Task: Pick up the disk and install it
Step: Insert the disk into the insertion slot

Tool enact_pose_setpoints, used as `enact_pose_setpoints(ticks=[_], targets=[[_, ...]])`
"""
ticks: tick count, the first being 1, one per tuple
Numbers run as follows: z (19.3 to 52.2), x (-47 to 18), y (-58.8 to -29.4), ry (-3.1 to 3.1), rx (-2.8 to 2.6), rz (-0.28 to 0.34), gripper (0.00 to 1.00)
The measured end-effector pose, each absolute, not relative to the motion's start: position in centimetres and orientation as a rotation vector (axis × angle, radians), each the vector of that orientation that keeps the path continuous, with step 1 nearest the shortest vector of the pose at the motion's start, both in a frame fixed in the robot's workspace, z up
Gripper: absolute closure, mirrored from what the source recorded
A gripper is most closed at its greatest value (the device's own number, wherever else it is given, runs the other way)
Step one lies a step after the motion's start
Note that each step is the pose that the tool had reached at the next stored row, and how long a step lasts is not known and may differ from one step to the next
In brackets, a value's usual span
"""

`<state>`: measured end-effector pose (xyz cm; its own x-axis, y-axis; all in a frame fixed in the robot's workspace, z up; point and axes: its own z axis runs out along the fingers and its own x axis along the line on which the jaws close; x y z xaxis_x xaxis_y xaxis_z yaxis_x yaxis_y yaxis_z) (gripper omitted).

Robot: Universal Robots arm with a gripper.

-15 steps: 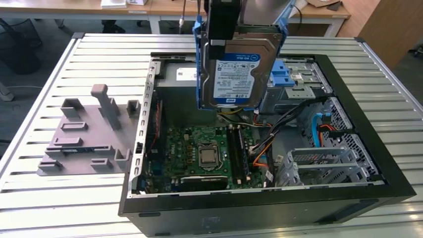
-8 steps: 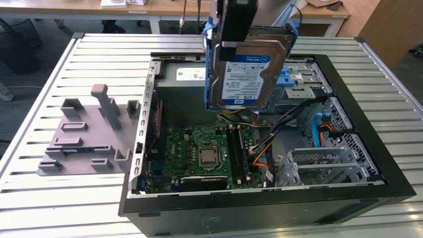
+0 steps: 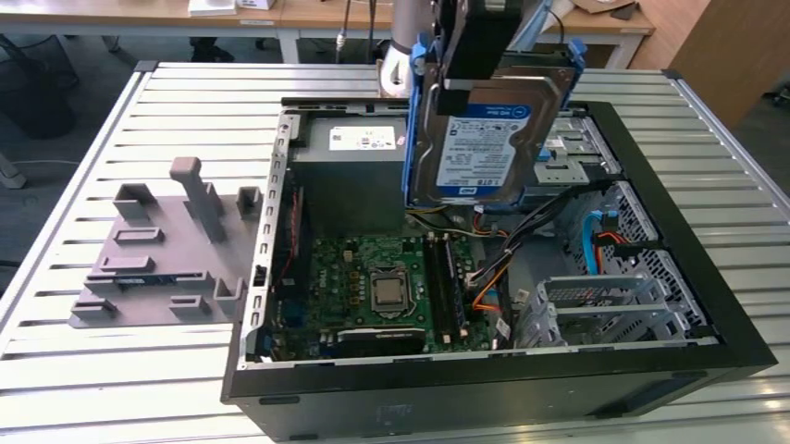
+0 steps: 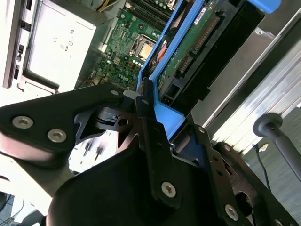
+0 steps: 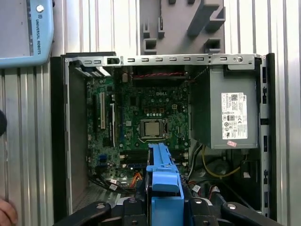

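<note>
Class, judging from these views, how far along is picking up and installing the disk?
Done: the disk is picked up, clamped in the gripper. In hand: it hangs on edge above the open computer case. Left: it is not yet seated inside.

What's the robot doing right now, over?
Gripper shut on disk. Held upright over open computer case, not seated. Cables beneath.

The disk [image 3: 484, 148] is bare metal, paper-labelled, framed in smooth blue plastic.
</note>
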<state>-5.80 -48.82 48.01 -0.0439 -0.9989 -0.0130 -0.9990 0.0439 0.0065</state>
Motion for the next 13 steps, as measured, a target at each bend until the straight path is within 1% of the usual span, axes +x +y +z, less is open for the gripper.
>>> enact_pose_setpoints(ticks=[9, 13], targets=[[48.0, -5.7, -50.8, 2.266, -2.169, 0.022, 0.64], [48.0, -5.0, -51.3, 2.266, -2.169, 0.022, 0.64]])
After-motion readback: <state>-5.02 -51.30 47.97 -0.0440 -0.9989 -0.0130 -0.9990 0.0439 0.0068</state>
